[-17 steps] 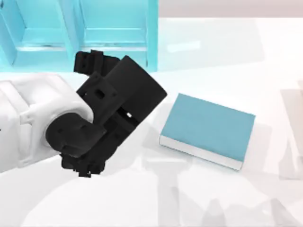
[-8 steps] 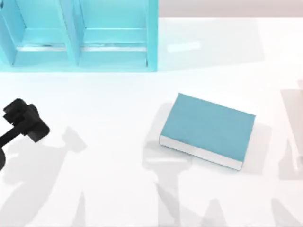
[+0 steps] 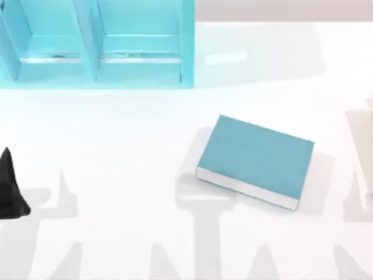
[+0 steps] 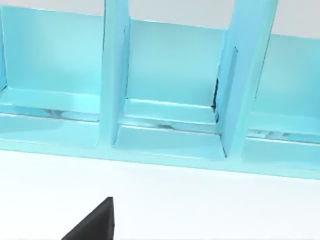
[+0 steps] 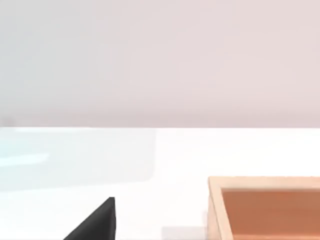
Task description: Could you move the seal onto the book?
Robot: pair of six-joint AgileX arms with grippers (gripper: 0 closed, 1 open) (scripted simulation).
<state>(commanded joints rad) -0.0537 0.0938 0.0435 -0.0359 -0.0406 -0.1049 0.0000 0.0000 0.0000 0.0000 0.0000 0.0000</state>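
While the left gripper [image 3: 10, 192] sat at the table's left edge, fingers unreadable, the book [image 3: 256, 158] lay flat right of centre, bare-topped. No seal in sight, so its grip remained unjudgeable.

- Left arm: parked at the table's far left edge. A black tapered piece of the left gripper [image 3: 8, 189] pokes in at mid-height, narrow end pointing to the far side.
- Left wrist view: one dark fingertip [image 4: 97, 222] wedges in at the frame edge. Finger state not readable.
- Right arm: right wrist view shows one black fingertip [image 5: 97, 222] of the right gripper at the frame edge, same wedge shape. Finger state not readable there either.
- Neither gripper is seen touching or holding anything.
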